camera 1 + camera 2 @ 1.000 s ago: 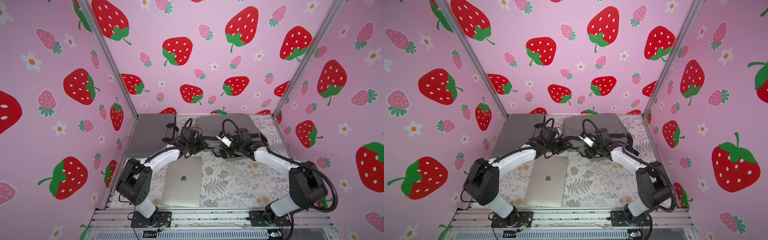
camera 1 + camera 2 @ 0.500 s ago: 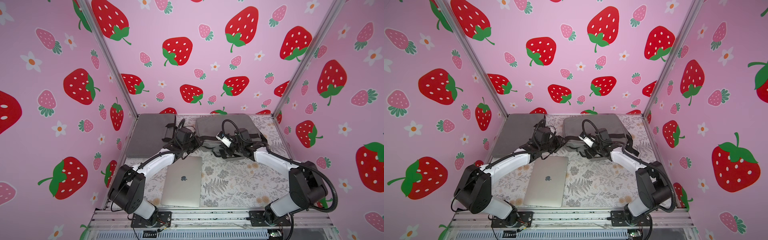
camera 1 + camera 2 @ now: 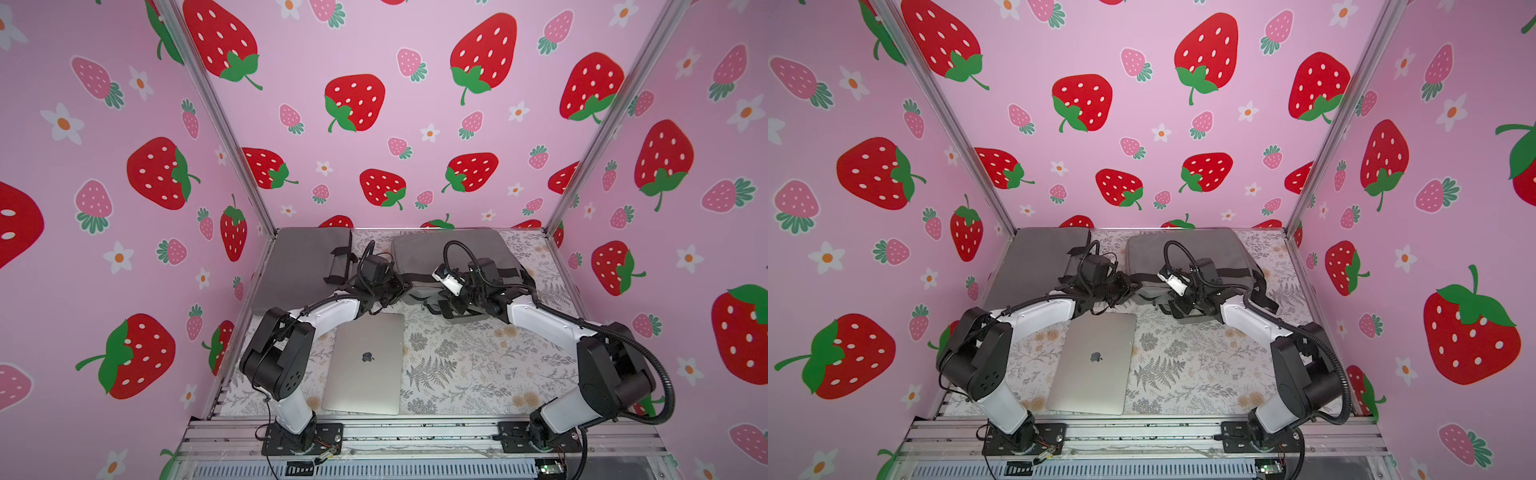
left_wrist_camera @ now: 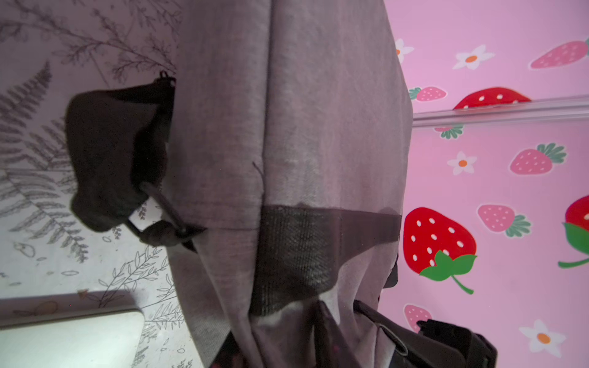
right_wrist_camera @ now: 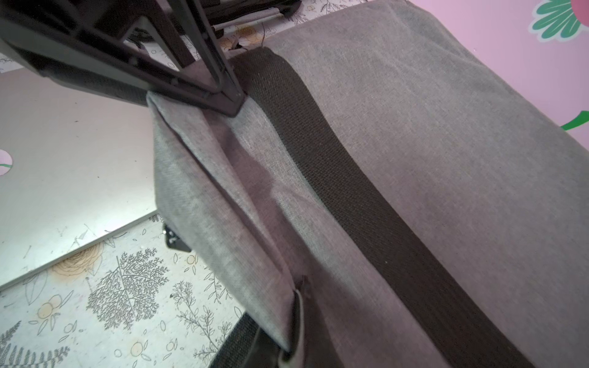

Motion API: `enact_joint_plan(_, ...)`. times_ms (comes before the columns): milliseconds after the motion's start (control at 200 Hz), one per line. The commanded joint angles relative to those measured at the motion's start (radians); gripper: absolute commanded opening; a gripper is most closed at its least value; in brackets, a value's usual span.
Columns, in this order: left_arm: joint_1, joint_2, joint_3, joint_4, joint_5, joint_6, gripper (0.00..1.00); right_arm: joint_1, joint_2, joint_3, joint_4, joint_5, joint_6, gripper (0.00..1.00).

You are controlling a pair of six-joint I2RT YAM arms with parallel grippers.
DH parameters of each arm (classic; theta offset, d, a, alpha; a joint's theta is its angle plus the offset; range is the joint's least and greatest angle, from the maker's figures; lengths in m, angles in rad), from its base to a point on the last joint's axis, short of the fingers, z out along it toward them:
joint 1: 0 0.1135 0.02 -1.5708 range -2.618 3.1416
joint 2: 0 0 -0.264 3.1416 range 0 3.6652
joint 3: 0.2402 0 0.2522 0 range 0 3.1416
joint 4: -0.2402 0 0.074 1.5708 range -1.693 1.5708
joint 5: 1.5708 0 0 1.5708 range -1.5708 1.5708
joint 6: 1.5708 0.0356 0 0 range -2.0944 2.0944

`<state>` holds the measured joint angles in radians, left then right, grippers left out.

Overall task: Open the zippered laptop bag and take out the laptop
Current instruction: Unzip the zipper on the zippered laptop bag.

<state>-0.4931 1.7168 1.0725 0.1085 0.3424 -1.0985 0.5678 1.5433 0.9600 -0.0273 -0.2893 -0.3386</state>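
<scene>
A silver laptop point(image 3: 365, 361) point(image 3: 1094, 361) lies closed on the table's front middle, outside the grey laptop bag point(image 3: 449, 249) point(image 3: 1183, 249) at the back. My left gripper point(image 3: 401, 289) point(image 3: 1133, 286) is closing on the bag's near left corner; the right wrist view shows its black fingertips point(image 5: 234, 105) at that fabric. My right gripper point(image 3: 438, 305) point(image 3: 1169, 305) is shut on the bag's front edge point(image 5: 287, 318), a little to the right. The left wrist view shows the bag point(image 4: 318, 127) bunched at the jaws and a laptop corner point(image 4: 70, 337).
A second grey bag point(image 3: 303, 257) with a black handle point(image 3: 340, 266) lies at the back left. The bag's black strap point(image 3: 528, 278) point(image 5: 350, 191) trails to the right. Pink strawberry walls enclose three sides. A metal rail point(image 3: 415, 432) runs along the front.
My left gripper's jaws have narrowed onto the bag's corner, after the left arm swayed slightly left and came back. The right arm and the laptop have not moved.
</scene>
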Motion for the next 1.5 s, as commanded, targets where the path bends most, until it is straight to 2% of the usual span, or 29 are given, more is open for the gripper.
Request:
enact_joint_plan(0,0.001,0.006,0.049,0.021,0.037,0.002,0.2,0.014,-0.064,-0.033,0.075,-0.011,0.048,0.0)
enact_joint_plan(110,0.006,0.012,0.063,0.023,0.058,0.005,0.07,0.015,-0.097,-0.077,0.132,0.009,0.074,0.06)
enact_joint_plan(140,0.007,0.013,0.068,0.025,0.065,0.006,0.0,0.015,-0.103,-0.083,0.135,0.011,0.079,0.1)
enact_joint_plan(405,0.006,0.024,0.128,-0.004,0.093,0.022,0.0,0.019,-0.215,-0.196,0.192,0.067,0.136,0.36)
enact_joint_plan(585,0.006,0.035,0.156,-0.027,0.109,0.037,0.0,0.049,-0.345,-0.303,0.218,0.056,0.216,0.4)
enact_joint_plan(740,0.007,0.039,0.164,-0.029,0.113,0.04,0.0,0.11,-0.403,-0.4,0.321,0.053,0.347,0.41)
enact_joint_plan(820,0.007,0.043,0.162,-0.023,0.118,0.035,0.0,0.158,-0.374,-0.417,0.38,0.069,0.383,0.42)
enact_joint_plan(935,0.007,0.043,0.159,-0.015,0.122,0.032,0.0,0.211,-0.295,-0.412,0.45,0.165,0.398,0.46)
enact_joint_plan(1036,0.006,0.036,0.154,-0.015,0.122,0.032,0.0,0.216,-0.217,-0.407,0.558,0.185,0.434,0.48)
enact_joint_plan(1211,0.006,0.024,0.144,-0.014,0.124,0.03,0.0,0.221,-0.079,-0.361,0.636,0.217,0.454,0.48)
enact_joint_plan(1496,0.006,0.016,0.131,-0.006,0.124,0.03,0.0,0.224,0.008,-0.305,0.68,0.231,0.46,0.44)
